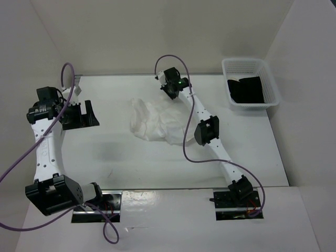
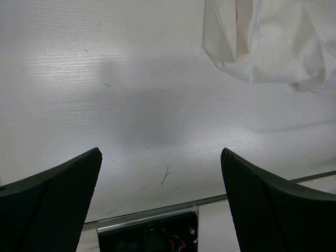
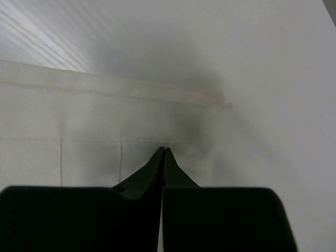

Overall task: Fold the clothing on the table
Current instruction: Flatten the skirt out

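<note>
The white clothing [image 1: 155,122] lies crumpled in the middle of the table [image 1: 105,155]. My right gripper [image 1: 170,90] reaches down at the garment's far right edge. In the right wrist view its jaws are shut, tips [image 3: 164,150] pinched together on the white fabric [image 3: 79,121] just short of a stitched band. My left gripper [image 1: 84,113] hovers over the left part of the table, apart from the garment. In the left wrist view it [image 2: 160,152] stands wide open with only bare table [image 2: 105,79] between its fingers, and the clothing [image 2: 262,47] shows at the top right.
A white mesh basket [image 1: 252,107] holding a black cloth [image 1: 245,89] stands at the far right corner. White walls close in the back and both sides. The arm bases and a metal rail [image 2: 262,190] line the near edge.
</note>
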### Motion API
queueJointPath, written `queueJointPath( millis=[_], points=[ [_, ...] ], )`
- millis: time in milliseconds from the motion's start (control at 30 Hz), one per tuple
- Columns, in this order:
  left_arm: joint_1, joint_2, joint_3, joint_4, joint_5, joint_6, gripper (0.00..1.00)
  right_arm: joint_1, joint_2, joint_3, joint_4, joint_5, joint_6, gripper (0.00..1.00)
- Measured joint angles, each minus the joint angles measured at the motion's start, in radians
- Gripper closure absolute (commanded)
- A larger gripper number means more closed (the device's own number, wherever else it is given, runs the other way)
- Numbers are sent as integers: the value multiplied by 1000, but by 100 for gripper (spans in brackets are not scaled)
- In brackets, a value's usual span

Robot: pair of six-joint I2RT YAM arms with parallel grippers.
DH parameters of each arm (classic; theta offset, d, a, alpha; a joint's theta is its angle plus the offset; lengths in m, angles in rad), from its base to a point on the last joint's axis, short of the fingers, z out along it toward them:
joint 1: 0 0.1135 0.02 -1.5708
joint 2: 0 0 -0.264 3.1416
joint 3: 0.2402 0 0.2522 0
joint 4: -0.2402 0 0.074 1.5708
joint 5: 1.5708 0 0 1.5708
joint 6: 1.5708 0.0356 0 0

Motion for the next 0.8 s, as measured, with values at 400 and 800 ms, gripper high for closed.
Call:
queueJointPath(
  millis=[400, 800],
  points=[
    [-234, 220, 122, 80, -27, -11, 0, -5, -226, -32, -184, 12, 35, 8],
    [-468, 711, 558, 208, -99, -175, 0, -105, -960, -510, -182, -45, 20, 7]
  ],
)
